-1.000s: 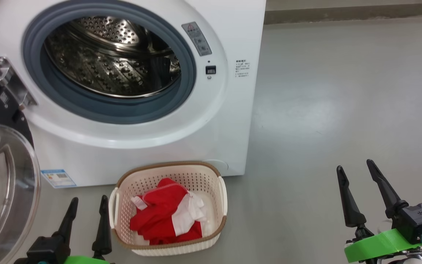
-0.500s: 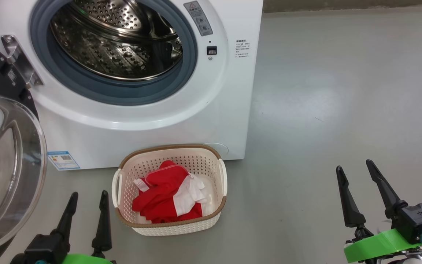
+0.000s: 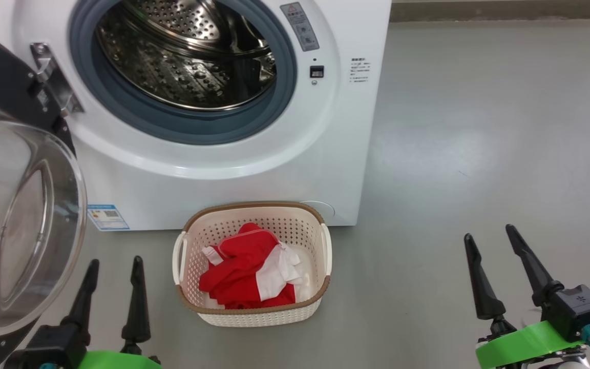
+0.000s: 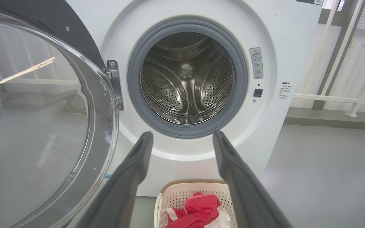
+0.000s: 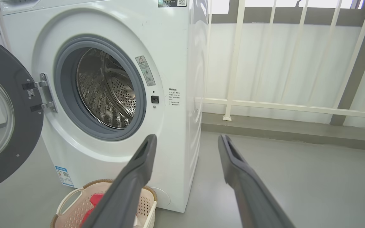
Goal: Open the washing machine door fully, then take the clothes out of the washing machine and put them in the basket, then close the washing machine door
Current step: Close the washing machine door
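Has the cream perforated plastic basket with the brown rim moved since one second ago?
No. The basket stays directly before the white boxy washing machine, at its round lower cap; the camera shifted instead.

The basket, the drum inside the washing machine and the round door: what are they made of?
The basket looks like matte cream plastic: moulded rows of little holes, with a brown rim. The drum looks like shiny steel: it mirrors light and is punched with holes. The washing machine door has a clear bowl, glass or clear plastic, I cannot tell which, in a dark rim.
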